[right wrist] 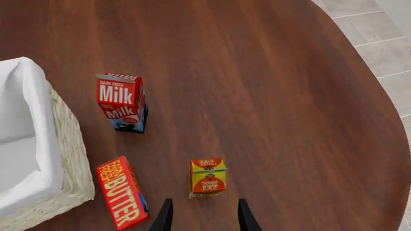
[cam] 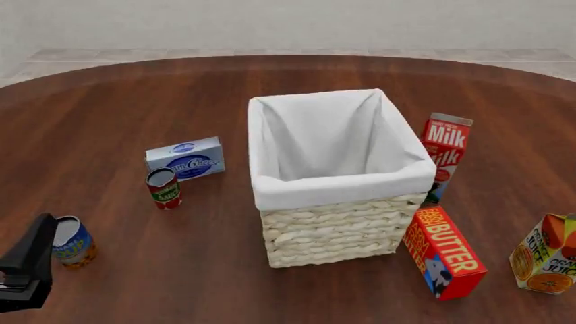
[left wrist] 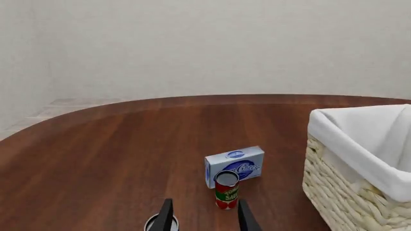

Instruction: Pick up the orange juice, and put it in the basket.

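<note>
Dark wood worktop [cam: 117, 108], rounded at its far edge, with pale floor tiles and a plain wall beyond. The basket [cam: 338, 226] stands at centre, empty. The orange juice [cam: 544, 253] stands upright at the near right edge of the front view, just beyond the right tool [right wrist: 204, 214], whose fingers are apart above it; bare worktop lies around the carton.

Count: one Milk carton [cam: 446, 152], one Butter box [cam: 443, 251], one blue box [cam: 185, 158], two cans: a red can [cam: 164, 187] and a blue can [cam: 72, 241].

The left tool [left wrist: 204, 219] hangs with its fingers apart by the blue can.
</note>
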You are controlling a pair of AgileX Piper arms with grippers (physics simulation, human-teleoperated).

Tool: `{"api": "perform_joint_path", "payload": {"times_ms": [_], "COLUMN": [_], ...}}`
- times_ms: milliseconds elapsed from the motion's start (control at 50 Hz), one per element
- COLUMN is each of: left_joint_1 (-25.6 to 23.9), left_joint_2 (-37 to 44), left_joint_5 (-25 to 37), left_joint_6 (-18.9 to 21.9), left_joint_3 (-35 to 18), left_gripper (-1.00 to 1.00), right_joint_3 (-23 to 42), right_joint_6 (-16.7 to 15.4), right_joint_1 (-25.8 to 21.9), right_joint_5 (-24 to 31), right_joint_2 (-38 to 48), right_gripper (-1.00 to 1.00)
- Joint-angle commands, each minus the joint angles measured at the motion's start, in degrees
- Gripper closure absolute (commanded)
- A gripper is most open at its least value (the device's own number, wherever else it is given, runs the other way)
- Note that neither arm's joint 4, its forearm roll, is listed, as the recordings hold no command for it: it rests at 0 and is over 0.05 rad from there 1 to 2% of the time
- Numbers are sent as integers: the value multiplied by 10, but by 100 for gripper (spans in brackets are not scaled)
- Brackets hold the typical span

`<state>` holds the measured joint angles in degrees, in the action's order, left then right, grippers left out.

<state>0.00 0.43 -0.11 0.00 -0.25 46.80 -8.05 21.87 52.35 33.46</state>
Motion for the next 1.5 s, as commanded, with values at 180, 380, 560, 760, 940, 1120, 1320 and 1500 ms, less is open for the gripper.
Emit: {"api": "perform_joint_path", "payload": {"times_ms": [180, 380, 560, 760, 940, 1120, 1320, 1500], "left_joint_1": [0, 0, 0, 0, 0, 0, 0, 0], "left_joint_2": [0, 0, 0, 0, 0, 0, 0, 0], "left_joint_5": [0, 0, 0, 0, 0, 0, 0, 0], "left_joint_6": [0, 0, 0, 0, 0, 0, 0, 0], "left_joint_3": [0, 0, 0, 0, 0, 0, 0, 0], "left_gripper": [-100, -100, -100, -100, -100, -100, -100, -100], "right_joint_3": [-17, -43, -59, -85, -113, -125, -144, -167], "right_joint_6": [-20, -25, -21, -15, -15, -14, -16, -20], "right_joint_1": [-12, -15, -9, 8, 19, 21, 21, 26], "right_joint_5": [-54, -97, -111, -118, -135, -153, -189, -211], "right_joint_2": [15, 26, 27, 13, 7, 10, 29, 32], "right_gripper": [-100, -100, -100, -100, -100, -100, -100, -100]}}
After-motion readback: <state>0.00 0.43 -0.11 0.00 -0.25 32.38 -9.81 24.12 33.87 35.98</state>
